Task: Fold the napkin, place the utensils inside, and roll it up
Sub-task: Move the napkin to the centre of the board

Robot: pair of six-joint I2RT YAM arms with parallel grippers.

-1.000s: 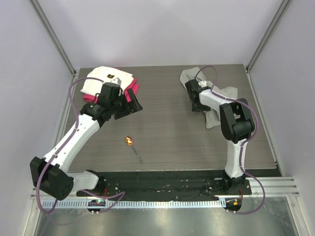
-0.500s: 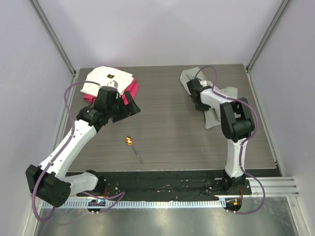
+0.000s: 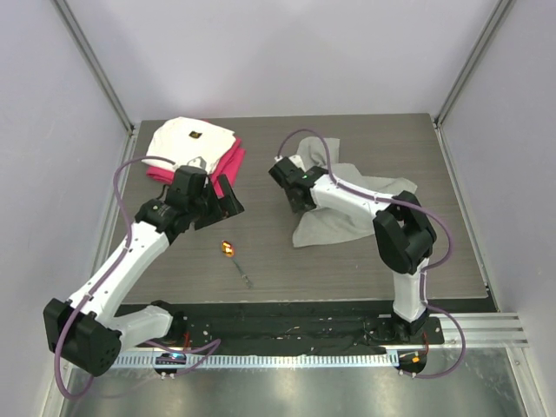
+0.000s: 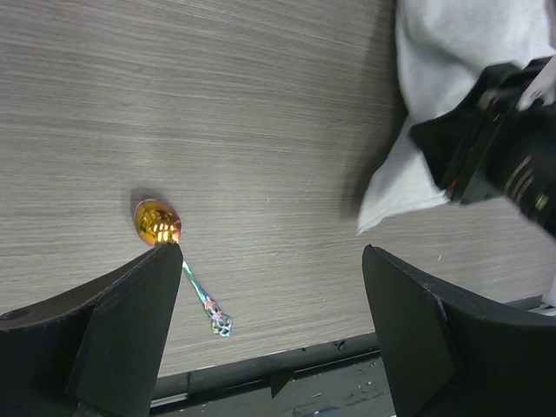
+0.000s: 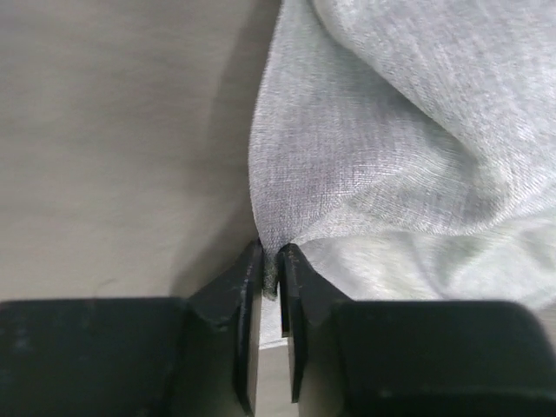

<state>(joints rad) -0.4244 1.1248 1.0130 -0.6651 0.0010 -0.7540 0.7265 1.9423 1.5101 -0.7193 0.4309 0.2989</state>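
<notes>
The napkin (image 3: 352, 207), a large light-grey cloth, lies rumpled right of the table's middle. My right gripper (image 3: 292, 188) is at its left edge, and the right wrist view shows that gripper (image 5: 270, 261) shut on a pinched fold of the napkin (image 5: 391, 156). The utensil (image 3: 234, 259) lies toward the front left, with its orange end (image 4: 156, 222) away from the table's front edge and a slim stem. My left gripper (image 3: 228, 198) hovers above the table just behind the utensil. In the left wrist view it (image 4: 271, 256) is open and holds nothing.
A folded white cloth (image 3: 187, 139) with a small dark mark lies on a magenta cloth (image 3: 233, 161) at the back left. A black rail (image 3: 287, 313) runs along the table's front edge. Walls close in both sides and the back.
My right gripper shut on the napkin and dragged it left from the back right toward the middle. My left arm drew back from the cloth stack toward the utensil.
</notes>
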